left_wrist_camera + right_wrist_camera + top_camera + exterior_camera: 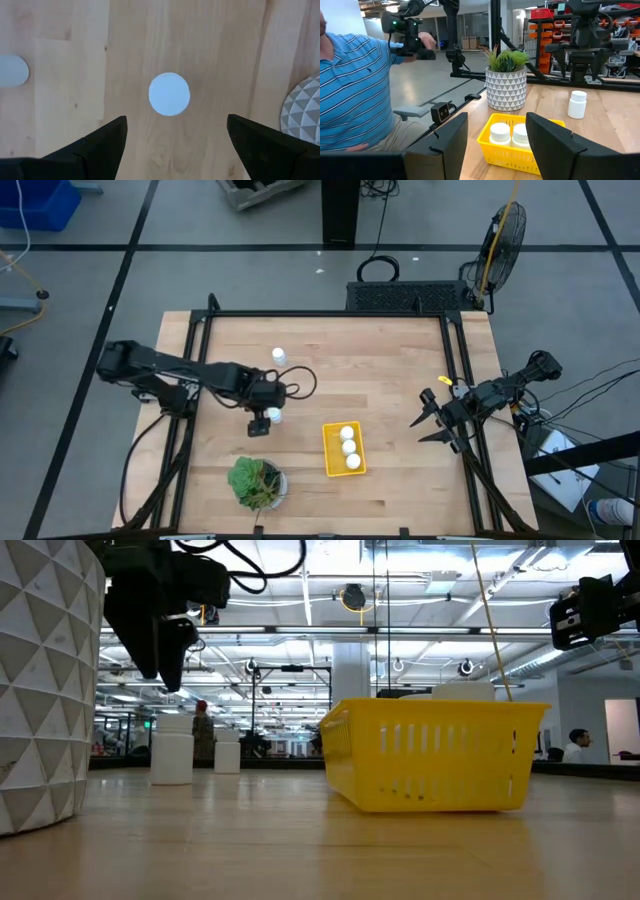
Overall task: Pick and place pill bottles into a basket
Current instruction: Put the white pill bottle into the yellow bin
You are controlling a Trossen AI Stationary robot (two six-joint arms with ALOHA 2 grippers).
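We count three bottles (348, 446) in basket (331, 450); two left on table. Left gripper (259, 425), jaws apart, hovers over near bottle (169, 94); other bottle (278, 356) farther back. Right gripper (424, 428) waits at right edge, jaws apart.

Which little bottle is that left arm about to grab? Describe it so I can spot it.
Find the potted plant at the table's near edge, left of the yellow basket. The bottle stands just beyond the plant, directly under the open left gripper. Its only loose neighbour stands farther back, with no gripper above it.
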